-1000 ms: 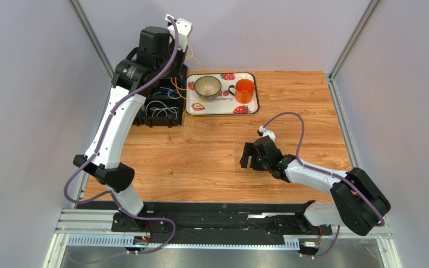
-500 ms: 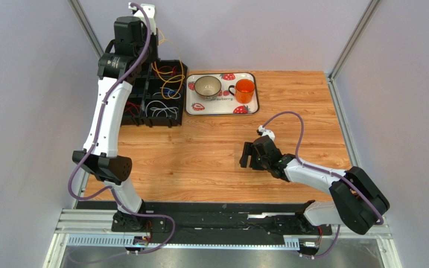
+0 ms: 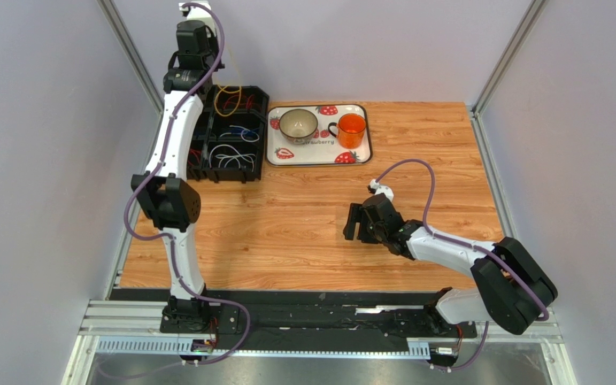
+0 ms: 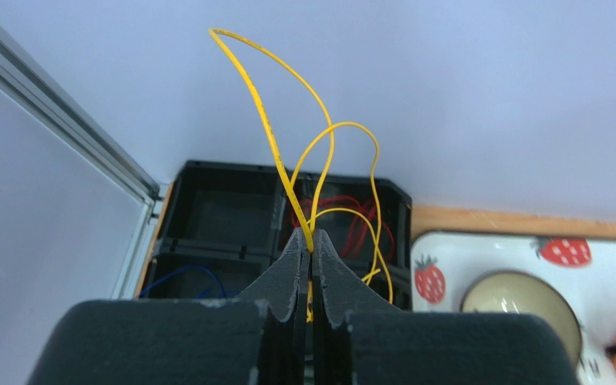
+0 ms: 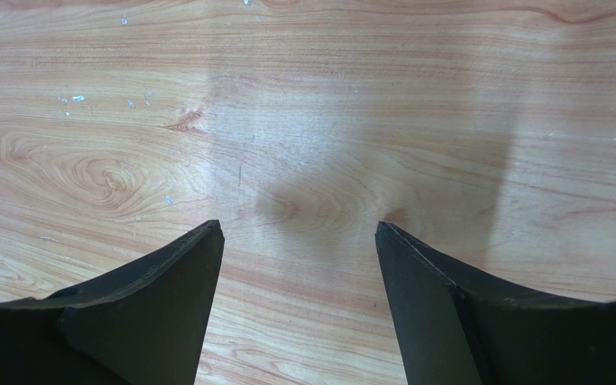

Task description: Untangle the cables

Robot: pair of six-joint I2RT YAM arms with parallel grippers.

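Left pincer [image 4: 311, 245], clamped on the yellow cable [image 4: 265, 120], high above the bin [image 4: 224, 186]; the cable's loops stand upward from its tip. Right pincer [image 5: 298, 241], wide open and empty, sits well apart over the tabletop [image 5: 303, 96].

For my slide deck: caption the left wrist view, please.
Left gripper shut on yellow cable loops, black compartment bin beyond.

A robot lab cell: aluminium-framed grey panels [image 3: 38, 120] enclose a wooden table [image 3: 287, 216].
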